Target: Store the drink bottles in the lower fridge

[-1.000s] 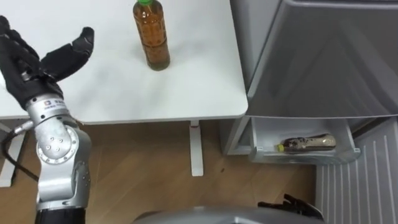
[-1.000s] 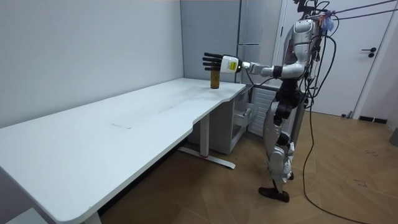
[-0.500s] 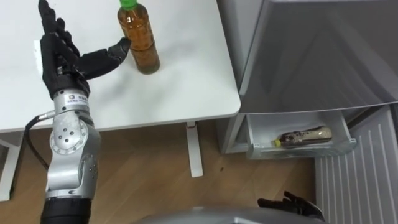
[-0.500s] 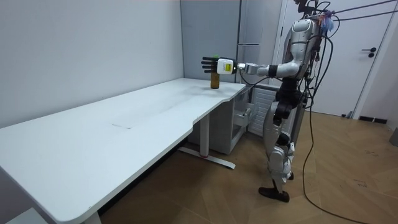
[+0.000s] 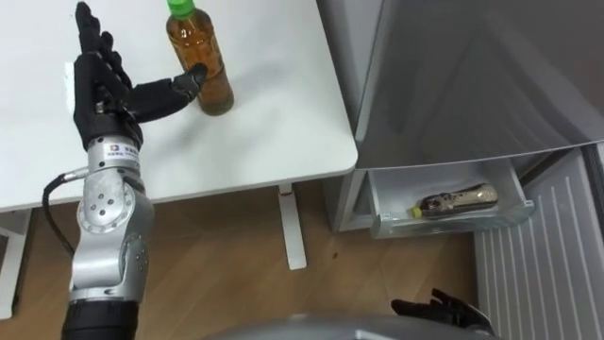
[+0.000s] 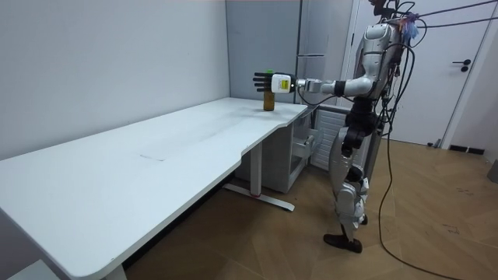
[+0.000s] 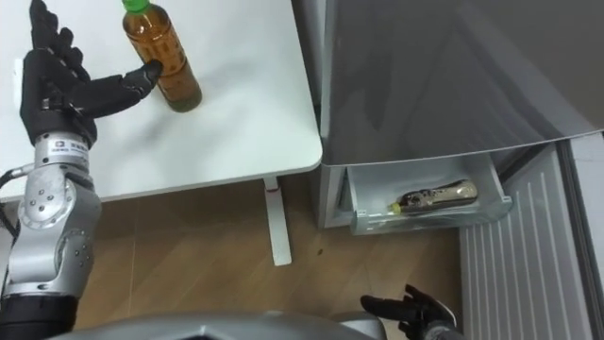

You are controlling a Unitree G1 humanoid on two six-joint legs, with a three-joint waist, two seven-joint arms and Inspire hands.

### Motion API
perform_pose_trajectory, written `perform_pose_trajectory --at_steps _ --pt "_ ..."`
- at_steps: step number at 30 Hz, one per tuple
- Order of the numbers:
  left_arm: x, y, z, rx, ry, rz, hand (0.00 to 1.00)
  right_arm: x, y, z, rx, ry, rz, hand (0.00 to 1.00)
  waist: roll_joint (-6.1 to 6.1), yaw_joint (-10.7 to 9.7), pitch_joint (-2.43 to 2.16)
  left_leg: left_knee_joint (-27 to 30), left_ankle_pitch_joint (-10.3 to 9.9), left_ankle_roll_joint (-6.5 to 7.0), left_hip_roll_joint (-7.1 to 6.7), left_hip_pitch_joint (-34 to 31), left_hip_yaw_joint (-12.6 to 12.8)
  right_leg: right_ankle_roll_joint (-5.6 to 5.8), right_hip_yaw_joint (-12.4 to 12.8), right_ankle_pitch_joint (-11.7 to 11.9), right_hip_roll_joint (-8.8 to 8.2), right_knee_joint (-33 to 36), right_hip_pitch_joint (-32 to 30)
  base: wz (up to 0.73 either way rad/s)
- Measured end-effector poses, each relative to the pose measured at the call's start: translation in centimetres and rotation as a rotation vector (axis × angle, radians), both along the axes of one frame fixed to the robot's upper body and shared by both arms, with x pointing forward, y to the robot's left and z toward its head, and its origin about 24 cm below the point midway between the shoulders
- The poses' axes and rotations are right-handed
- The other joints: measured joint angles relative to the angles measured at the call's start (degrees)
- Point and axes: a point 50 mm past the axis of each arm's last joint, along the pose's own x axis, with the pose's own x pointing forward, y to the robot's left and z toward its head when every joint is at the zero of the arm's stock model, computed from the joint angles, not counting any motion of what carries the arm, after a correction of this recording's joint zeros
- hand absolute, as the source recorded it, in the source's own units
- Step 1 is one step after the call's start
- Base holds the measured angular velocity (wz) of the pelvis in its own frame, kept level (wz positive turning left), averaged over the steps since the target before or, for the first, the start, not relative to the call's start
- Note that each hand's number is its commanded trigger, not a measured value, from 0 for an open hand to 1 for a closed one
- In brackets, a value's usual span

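On table; bottle upright; left robot hand splayed, thumb in front of it

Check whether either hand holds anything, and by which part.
Nothing is held. The left hand is open beside the bottle, thumb tip in front of it; the right hand hangs low, empty.

Upright amber bottle on table; second bottle flat in drawer.
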Motion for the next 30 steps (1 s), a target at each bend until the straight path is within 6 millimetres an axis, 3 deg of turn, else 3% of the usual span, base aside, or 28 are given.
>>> perform_pose_trajectory --at_steps 12,21,30 --pt "2.7 0.2 0.8 -0.023 -0.012 -0.031 0.0 -0.7 -0.5 0.0 -0.017 0.012 -0.047 0.0 0.73 -0.31 0.1 -1.05 0.02 0.04 0.08 1.38 0.69 -0.11 1.67 0.18 0.28 0.06 -0.28 -0.06" --pt "3.7 1.4 -0.4 -0.105 0.064 -0.01 0.0 -1.5 -1.1 0.0 -0.072 0.063 -0.116 0.0 1.71 -2.51 0.03 -1.47 0.02 0.04 0.11 1.86 1.78 -0.09 2.77 0.2 0.32 0.1 -0.17 -0.06" --pt "3.5 1.6 -1.6 -0.111 0.131 -0.033 0.0 -3.3 -1.9 0.1 -0.156 0.182 0.008 0.0 2.43 -3.52 -0.26 -1.63 0.02 0.04 0.35 2.06 2.65 -0.09 3.61 0.19 0.48 1.02 -0.9 -0.04"
